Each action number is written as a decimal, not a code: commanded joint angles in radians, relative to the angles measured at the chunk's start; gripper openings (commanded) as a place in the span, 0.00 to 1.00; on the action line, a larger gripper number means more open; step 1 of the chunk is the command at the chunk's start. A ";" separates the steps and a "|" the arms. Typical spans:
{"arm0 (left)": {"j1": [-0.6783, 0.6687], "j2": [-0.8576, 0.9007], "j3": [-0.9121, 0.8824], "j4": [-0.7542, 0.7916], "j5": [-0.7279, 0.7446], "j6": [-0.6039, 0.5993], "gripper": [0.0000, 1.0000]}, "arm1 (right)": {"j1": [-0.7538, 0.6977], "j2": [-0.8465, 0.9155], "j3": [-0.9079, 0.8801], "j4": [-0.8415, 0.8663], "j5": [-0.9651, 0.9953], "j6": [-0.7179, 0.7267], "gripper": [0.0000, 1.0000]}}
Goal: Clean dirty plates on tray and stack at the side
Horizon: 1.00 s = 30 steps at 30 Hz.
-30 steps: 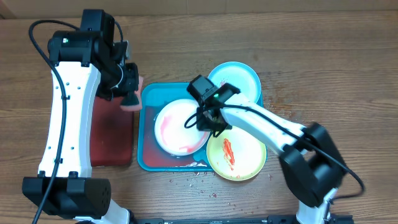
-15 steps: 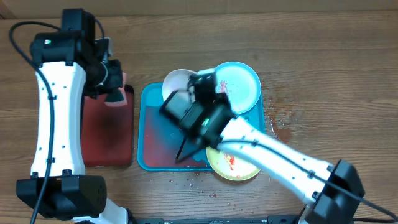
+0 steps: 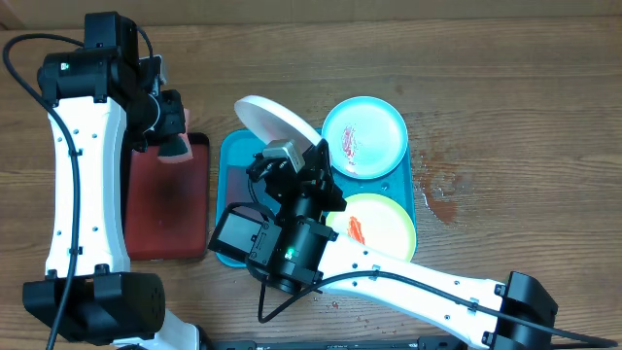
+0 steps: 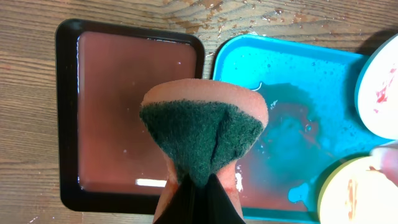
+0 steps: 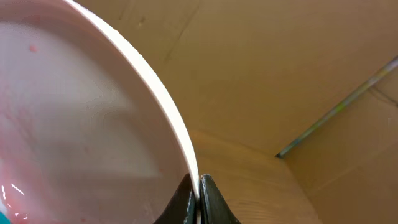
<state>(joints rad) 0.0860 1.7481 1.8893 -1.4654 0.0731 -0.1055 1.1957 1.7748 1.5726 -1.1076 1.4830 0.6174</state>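
Rim of the white plate (image 5: 74,112) sits clamped between my right fingers (image 5: 194,198), which are closed hard on its thin edge; my wrist camera shows the plate's face slanting away, with pale pink smears on it. From overhead I am holding that plate tilted in the air, off the turquoise tray (image 3: 231,187) and up over the tray's far edge. The tray itself lies on the desk (image 3: 505,107) in front of me, its floor bare on the left and wet with a thin reddish film. The light blue plate (image 3: 374,126) lies flat at the tray's far right corner, overlapping the rim, with a small red smear left of its middle. The yellow-green plate (image 3: 384,228) lies flat at the near right corner, also reaching past the rim, with an orange-red streak on its left part. These two plates are just beside each other; I cannot tell whether they touch. My left fingers (image 4: 196,196) are closed on a sponge (image 4: 202,127), orange with a dark green scouring face, squeezed so that it folds into a wedge. I hold it above the desk, over the far right part of the dark red tray (image 3: 165,209), whose inside looks glossy and reddish brown. That tray lies just to the left of the turquoise one, apart from it. Small crumbs (image 3: 301,280) are scattered on the desk near the turquoise tray's near edge.
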 commanded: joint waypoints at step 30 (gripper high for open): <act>0.005 -0.007 -0.005 0.004 -0.002 -0.013 0.04 | -0.940 -0.097 -0.009 -0.048 -1.637 -0.204 0.04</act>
<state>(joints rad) 0.0860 1.7481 1.8874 -1.4658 0.0734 -0.1055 0.3969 1.7329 1.5631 -1.1210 -0.0021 0.4767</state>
